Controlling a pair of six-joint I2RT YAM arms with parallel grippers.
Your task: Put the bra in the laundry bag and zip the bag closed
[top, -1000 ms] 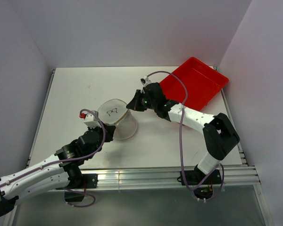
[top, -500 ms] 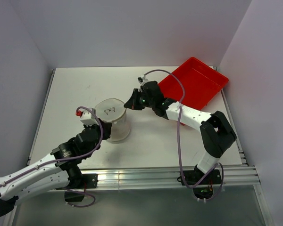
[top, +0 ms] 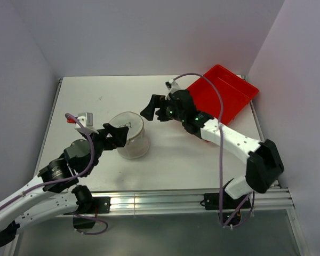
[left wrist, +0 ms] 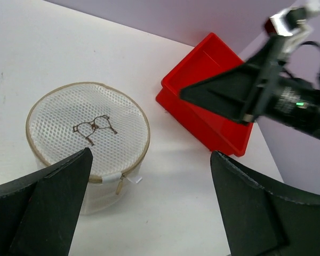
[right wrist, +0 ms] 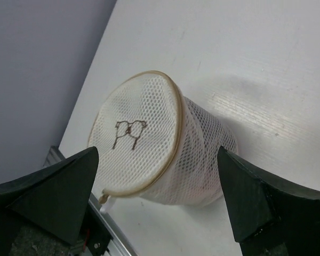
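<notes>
The laundry bag (top: 132, 140) stood upright on the counter (top: 90, 101) between 2 released tools. Its lid (left wrist: 69, 120) looked zipped round, with the pull (left wrist: 119, 184) hanging nearest the left tool (top: 116, 135). That tool gaped just beside the bag's wall, and the right tool (top: 151, 108) gaped apart from the far rim, probably because the job looked finished. Open counter lay around both, and the red tray (top: 224, 96) sat behind the right tool.

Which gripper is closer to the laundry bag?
Left. The left gripper sits open at the left rim of the laundry bag; the right gripper hangs open beyond it, toward the red tray.
</notes>
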